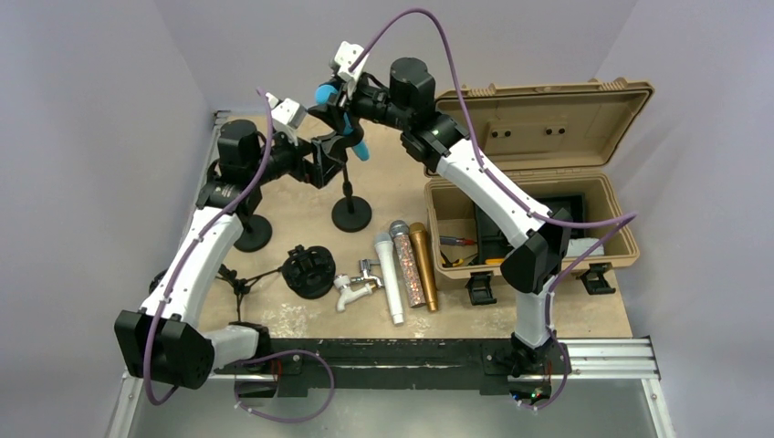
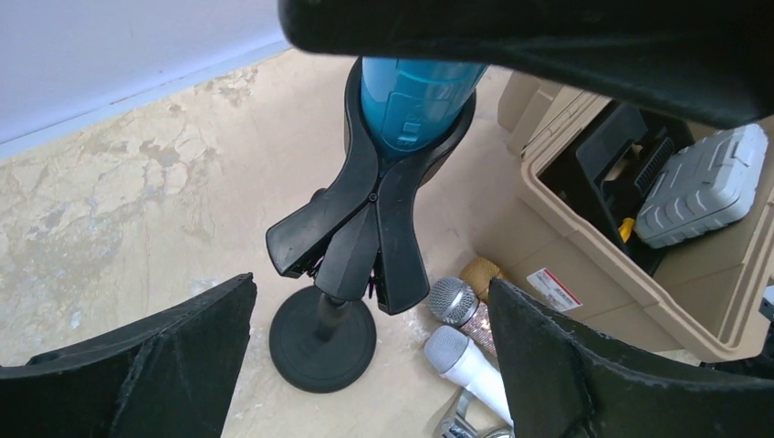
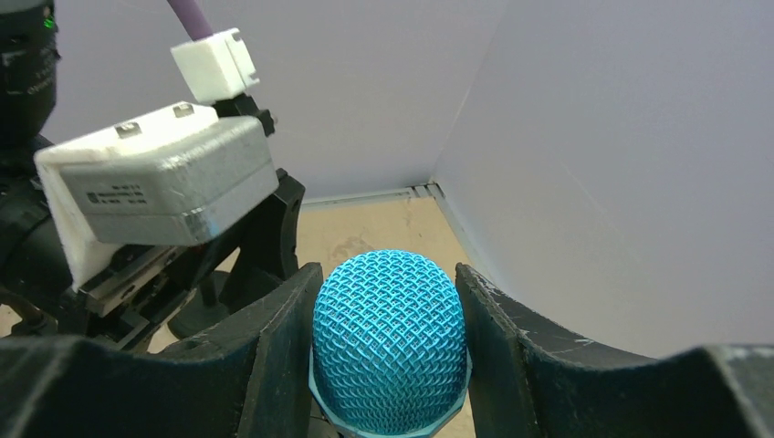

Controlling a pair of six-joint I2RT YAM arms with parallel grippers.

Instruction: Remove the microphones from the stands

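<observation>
Blue mesh fills my right claw (image 3: 385, 283): its fingers press both sides of the microphone (image 3: 388, 365) at the head, while the body sits in the spring clip (image 2: 365, 219) of the stand (image 2: 321, 342). My left claw (image 2: 371, 285) gapes wide and empty, the clip's levers just ahead between its fingers. I judge this the pull-out step: pinch the levers, then draw the head up along its axis. Spare microphones (image 2: 456, 338) and an open case (image 2: 694, 301) lie below and right of my left claw, near the stand's foot.
</observation>
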